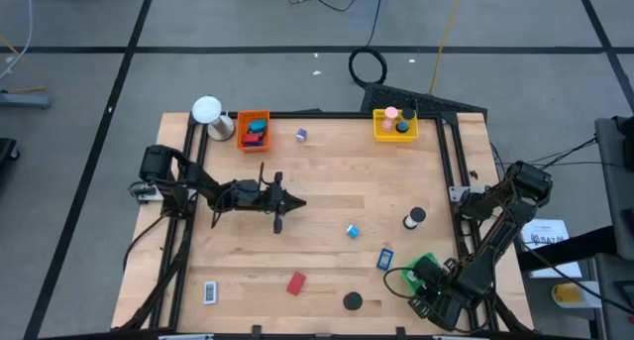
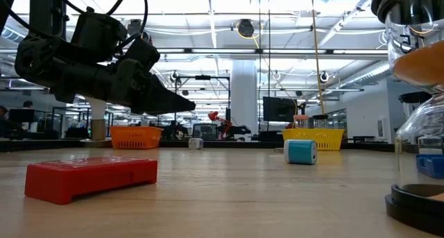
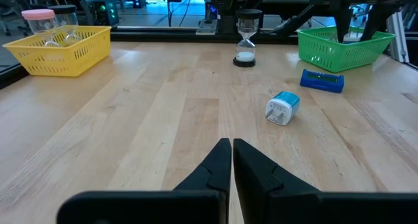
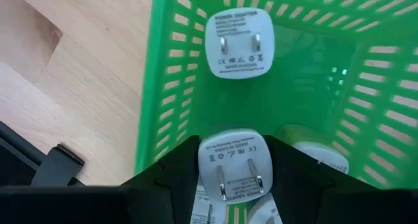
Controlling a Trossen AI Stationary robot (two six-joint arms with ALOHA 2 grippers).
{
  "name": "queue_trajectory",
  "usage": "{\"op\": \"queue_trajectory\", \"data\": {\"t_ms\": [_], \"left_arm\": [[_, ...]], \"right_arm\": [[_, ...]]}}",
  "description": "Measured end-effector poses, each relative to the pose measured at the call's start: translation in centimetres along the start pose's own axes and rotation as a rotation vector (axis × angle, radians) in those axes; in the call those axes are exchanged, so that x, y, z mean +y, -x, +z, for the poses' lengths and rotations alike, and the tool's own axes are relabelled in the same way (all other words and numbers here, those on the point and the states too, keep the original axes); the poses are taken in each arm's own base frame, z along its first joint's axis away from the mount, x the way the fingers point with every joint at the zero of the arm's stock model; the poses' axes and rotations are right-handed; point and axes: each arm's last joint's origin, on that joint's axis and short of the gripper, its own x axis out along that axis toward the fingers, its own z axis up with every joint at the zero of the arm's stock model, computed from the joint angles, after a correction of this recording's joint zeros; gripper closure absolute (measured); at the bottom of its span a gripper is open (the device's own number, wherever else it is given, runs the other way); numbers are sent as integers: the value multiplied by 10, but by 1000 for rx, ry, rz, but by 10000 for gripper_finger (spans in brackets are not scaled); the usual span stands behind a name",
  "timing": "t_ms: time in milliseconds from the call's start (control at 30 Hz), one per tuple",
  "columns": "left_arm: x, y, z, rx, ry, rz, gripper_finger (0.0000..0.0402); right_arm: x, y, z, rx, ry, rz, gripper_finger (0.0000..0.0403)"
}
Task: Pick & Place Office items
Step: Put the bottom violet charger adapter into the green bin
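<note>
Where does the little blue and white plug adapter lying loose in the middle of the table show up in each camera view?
High view: blue adapter, right of centre.
Low view, right of centre, far across the table.
Left wrist view, ahead of the shut left gripper.
Right wrist view: not in it.
Shared landmark: yellow tray.

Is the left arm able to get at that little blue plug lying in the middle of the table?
Probably yes. The left gripper hangs shut above bare wood, pointing toward the blue plug, and the left wrist view shows nothing lying between them. It would need to open its fingers first. The right gripper is busy over the green tray.
</note>
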Motion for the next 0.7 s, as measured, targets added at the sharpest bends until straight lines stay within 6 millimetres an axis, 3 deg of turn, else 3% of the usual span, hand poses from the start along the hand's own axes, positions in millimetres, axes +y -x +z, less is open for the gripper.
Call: {"op": "queue_trajectory", "data": {"t_ms": [333, 700], "left_arm": [[0, 0, 0, 1, 0, 0, 380], [0, 0, 0, 1, 0, 0, 380]], "right_arm": [[4, -1, 6, 27, 27, 10, 198], [2, 7, 11, 77, 64, 15, 219]]}}
